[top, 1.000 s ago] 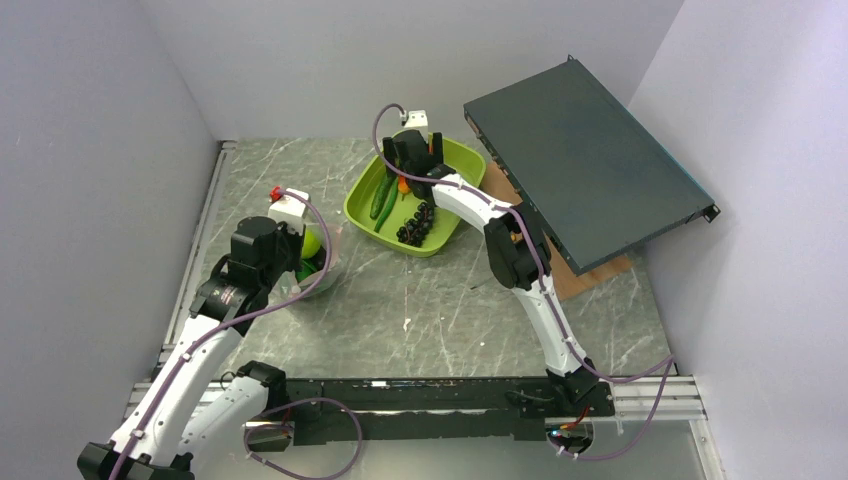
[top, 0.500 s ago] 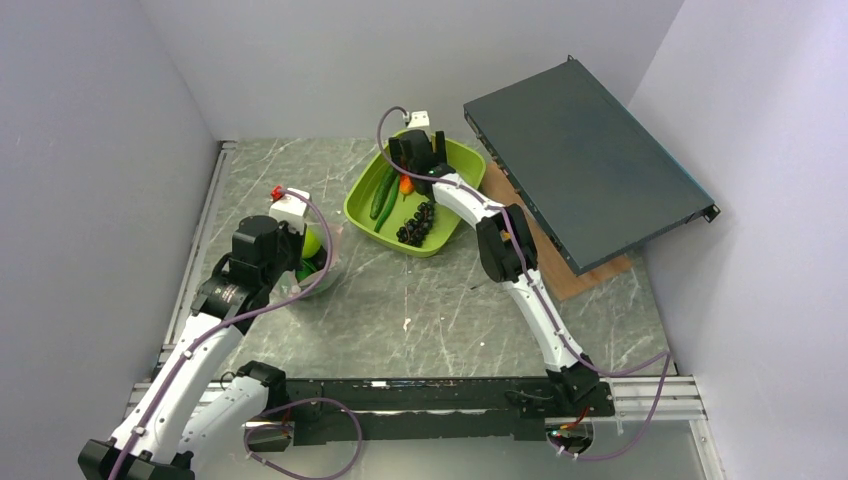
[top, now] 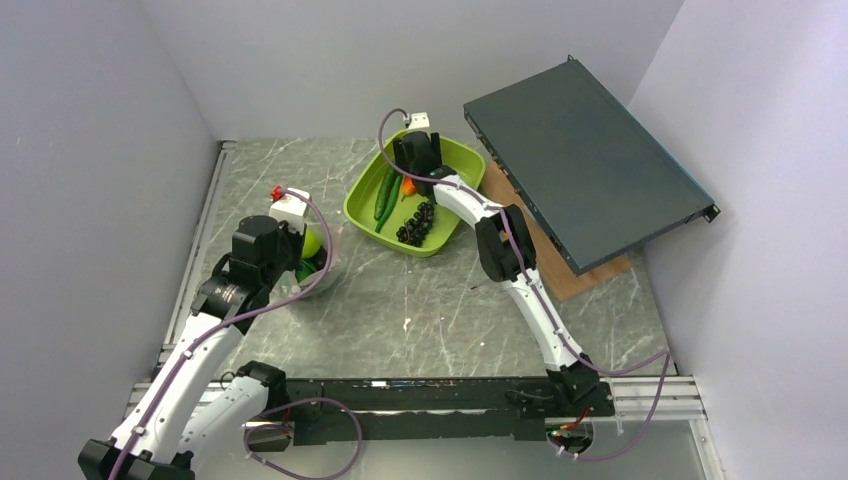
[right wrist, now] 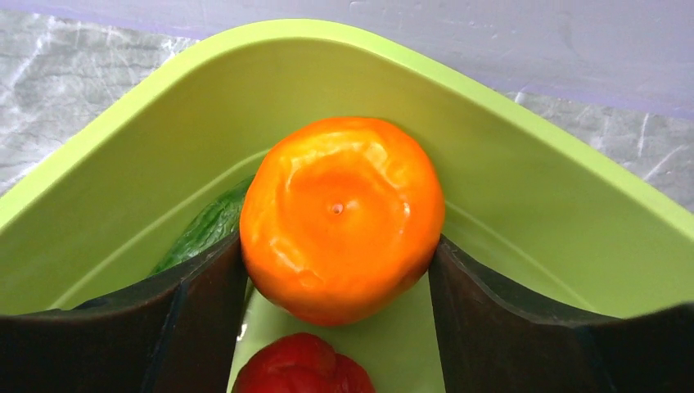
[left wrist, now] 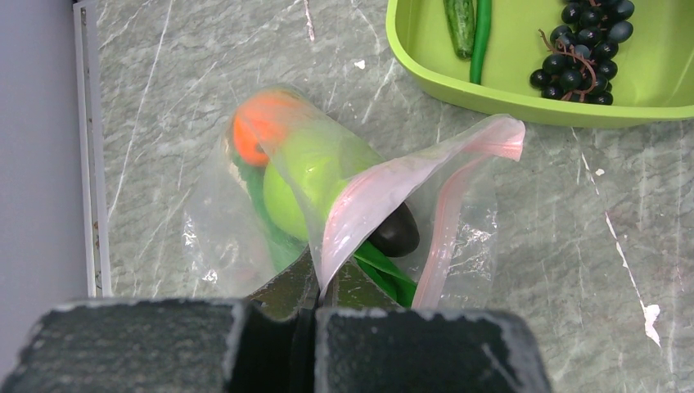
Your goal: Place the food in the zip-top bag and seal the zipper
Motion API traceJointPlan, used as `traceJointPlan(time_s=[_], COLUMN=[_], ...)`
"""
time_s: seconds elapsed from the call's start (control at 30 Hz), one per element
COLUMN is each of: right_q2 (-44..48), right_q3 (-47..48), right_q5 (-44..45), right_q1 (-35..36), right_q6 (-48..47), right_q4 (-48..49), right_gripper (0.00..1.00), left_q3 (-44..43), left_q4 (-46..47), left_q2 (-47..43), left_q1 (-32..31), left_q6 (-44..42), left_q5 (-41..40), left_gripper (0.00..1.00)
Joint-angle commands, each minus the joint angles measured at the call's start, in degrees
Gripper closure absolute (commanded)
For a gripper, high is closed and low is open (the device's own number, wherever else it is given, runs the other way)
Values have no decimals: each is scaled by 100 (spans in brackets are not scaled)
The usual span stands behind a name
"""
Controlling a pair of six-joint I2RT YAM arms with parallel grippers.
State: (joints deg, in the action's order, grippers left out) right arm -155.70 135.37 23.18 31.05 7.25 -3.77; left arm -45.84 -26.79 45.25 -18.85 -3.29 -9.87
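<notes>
Orange may slip on the lift
My right end effector (right wrist: 340, 278) clamps the orange (right wrist: 340, 213), centre frame, by its round sides. My left end effector (left wrist: 315, 315) pinches the bag (left wrist: 458, 246), whose mouth droops.

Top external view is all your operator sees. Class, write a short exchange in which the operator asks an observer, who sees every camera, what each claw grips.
Operator: Has the right claw got anything in the tray?
Observer: Yes. The right wrist view shows an orange between its fingers, and both touch its sides.
Operator: And the left claw? From above, the wrist covers it.
Observer: The left wrist view shows it shut on an edge of the zip-top bag, at the mouth.
</notes>
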Motion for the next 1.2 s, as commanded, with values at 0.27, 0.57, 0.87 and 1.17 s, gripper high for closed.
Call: traceJointPlan(time_s=[0.27,0.57,0.87,1.17], right_q2=[1434,3858,6240,6863], right_q3=[-601,-3470,-6441,-7556], right_q5=[-284,-322,-1176,-2555], right_q1=[119,650,1669,2718], right_q6=[-162,56,476,876], right_q4=[119,586,795,1778], right_gripper=[81,100,100,100], left_q3=[-137,-123,-139,-150], left_q4=[326,316,302,304], left_q2=[9,-66,-56,-41], left_q1=[-13,-13,-9,-4], left_q6=[24,30,43,30], left_q5=[50,24,115,86], left_gripper=[100,100,100,100])
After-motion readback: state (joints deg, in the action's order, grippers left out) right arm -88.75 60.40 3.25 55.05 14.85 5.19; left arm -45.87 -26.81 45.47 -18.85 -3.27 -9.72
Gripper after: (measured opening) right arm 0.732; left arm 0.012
